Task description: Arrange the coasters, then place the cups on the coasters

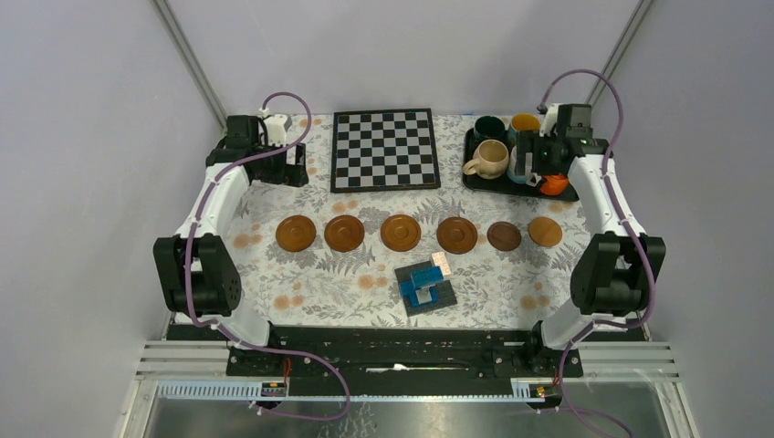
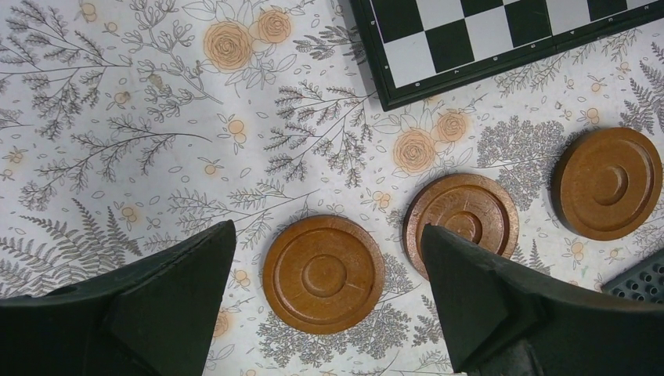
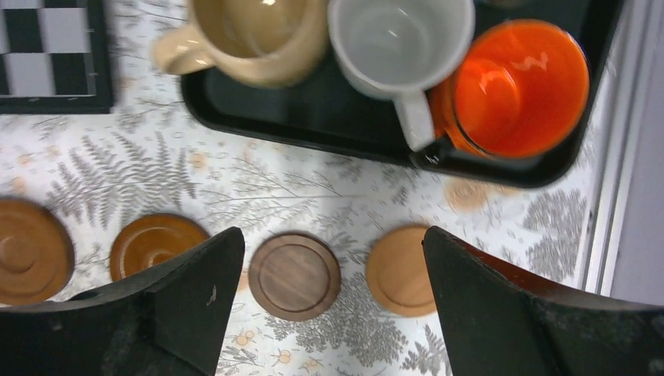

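Six brown coasters lie in a row across the cloth, from the leftmost coaster [image 1: 296, 233] to the light rightmost one [image 1: 545, 231]. My left gripper [image 2: 326, 229] hangs open and empty above the left end; a rimmed coaster [image 2: 323, 274] shows between its fingers. The cups stand on a black tray [image 1: 475, 182] at the back right: beige cup [image 1: 488, 159], dark green cup [image 1: 489, 128], orange cup [image 1: 554, 185]. My right gripper [image 3: 332, 233] is open and empty by the tray's near edge. Ahead of it are the white cup [image 3: 399, 39] and orange cup [image 3: 517, 86]; below it lies a dark coaster [image 3: 294, 276].
A chessboard [image 1: 384, 149] lies at the back centre. Blue blocks on a dark studded plate [image 1: 425, 287] sit in front of the coaster row. The enclosure's walls stand close on both sides and behind.
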Tool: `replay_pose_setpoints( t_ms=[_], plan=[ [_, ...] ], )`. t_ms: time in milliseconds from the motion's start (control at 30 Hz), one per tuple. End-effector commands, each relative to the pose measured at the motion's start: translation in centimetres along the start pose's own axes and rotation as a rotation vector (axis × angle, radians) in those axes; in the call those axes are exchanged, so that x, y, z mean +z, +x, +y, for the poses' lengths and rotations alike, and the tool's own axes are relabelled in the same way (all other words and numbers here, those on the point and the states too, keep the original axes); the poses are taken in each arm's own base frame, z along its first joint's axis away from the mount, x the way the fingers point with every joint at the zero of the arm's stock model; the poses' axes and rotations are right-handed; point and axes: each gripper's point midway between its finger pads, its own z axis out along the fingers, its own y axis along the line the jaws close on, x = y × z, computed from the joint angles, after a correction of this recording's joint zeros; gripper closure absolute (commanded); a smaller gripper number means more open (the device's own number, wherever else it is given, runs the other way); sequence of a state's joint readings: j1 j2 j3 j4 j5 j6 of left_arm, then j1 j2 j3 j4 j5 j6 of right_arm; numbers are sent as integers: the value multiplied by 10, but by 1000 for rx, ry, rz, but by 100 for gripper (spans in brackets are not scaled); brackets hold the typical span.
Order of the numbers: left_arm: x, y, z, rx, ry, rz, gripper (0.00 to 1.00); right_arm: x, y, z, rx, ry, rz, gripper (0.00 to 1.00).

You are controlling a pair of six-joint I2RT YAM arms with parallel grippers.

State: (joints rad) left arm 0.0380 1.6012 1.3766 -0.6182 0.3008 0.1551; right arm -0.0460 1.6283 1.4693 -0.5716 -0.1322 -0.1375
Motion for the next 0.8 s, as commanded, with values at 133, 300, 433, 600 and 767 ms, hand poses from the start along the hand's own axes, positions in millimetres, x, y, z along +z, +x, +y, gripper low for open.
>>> replay_pose_setpoints(
  t_ms=[133,300,433,600,767],
  plan=[
    [-3,-20,-2,-1,8,-53,1,22,16,-55,191,249,27,22],
    [-5,-18,0,1,-6,-51,1,45,16,-71,236,302,41,30],
    [-5,-15,1,2,-16,-44,1,62,20,-79,243,318,77,33],
    [-6,-14,3,2,-26,-42,1,73,22,-89,245,327,98,42],
    [-3,-11,3,-1,-26,-32,1,80,37,-97,252,318,150,49]
  ],
)
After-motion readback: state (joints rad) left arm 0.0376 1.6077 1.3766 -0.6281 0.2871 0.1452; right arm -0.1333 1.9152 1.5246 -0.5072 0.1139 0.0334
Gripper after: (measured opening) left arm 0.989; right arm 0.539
